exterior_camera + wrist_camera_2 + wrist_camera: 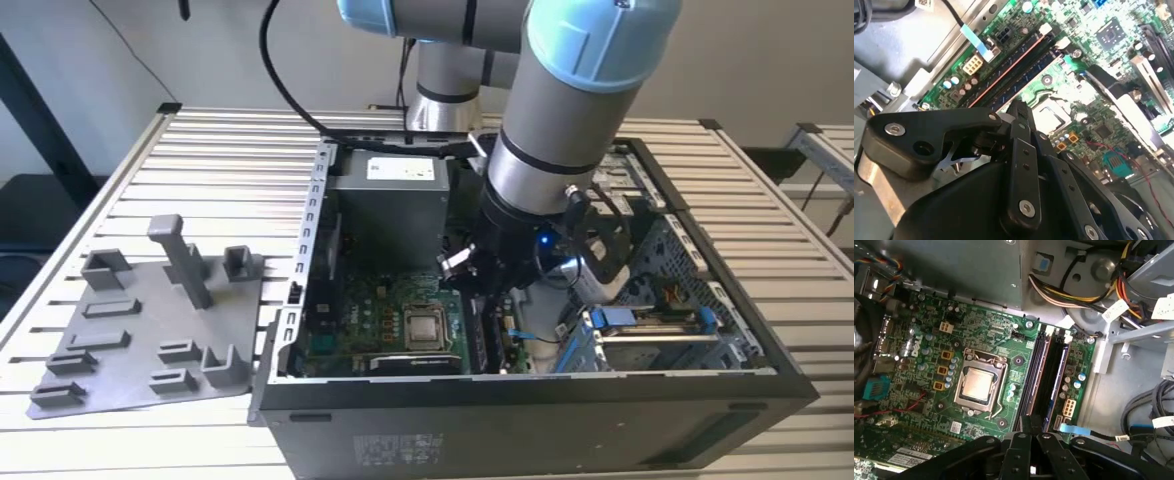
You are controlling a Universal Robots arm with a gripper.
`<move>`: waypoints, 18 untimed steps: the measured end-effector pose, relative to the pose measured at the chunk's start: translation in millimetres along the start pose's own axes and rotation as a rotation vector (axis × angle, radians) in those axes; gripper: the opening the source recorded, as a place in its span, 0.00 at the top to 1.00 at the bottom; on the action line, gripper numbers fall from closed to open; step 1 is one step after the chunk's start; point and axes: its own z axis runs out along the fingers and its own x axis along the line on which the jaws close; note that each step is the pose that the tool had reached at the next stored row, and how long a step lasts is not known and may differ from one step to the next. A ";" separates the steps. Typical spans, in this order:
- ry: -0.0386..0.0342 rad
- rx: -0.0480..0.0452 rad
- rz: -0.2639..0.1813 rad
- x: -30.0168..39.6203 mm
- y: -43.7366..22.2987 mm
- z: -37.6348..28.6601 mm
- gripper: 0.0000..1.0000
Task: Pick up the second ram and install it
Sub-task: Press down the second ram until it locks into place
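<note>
My gripper [483,285] is down inside the open computer case [534,410], over the green motherboard [979,330]. In both wrist views its black fingers meet at the tips [1031,419] [1019,106], so it looks shut. The tips hover at one end of the long black memory slots [1046,375] [1019,62]. A long narrow dark stick, the ram [1034,375] [1006,72], stands edge-up in the slot nearest the processor. Whether the fingers touch or pinch it is hidden by the gripper body.
The processor socket [976,382] lies beside the slots. Cable bundles [1079,285] and a metal drive cage [654,330] crowd the other side. A gray plastic tray with upright posts [134,330] sits on the slatted table at the exterior view's left.
</note>
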 end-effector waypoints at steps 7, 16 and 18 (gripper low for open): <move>-0.0063 0.0023 -0.044 -0.6 8.3 3.7 0.89; -0.0174 0.0105 -0.164 -0.8 8.9 5.5 0.89; -0.0175 0.0107 -0.194 -0.8 8.9 6.3 0.89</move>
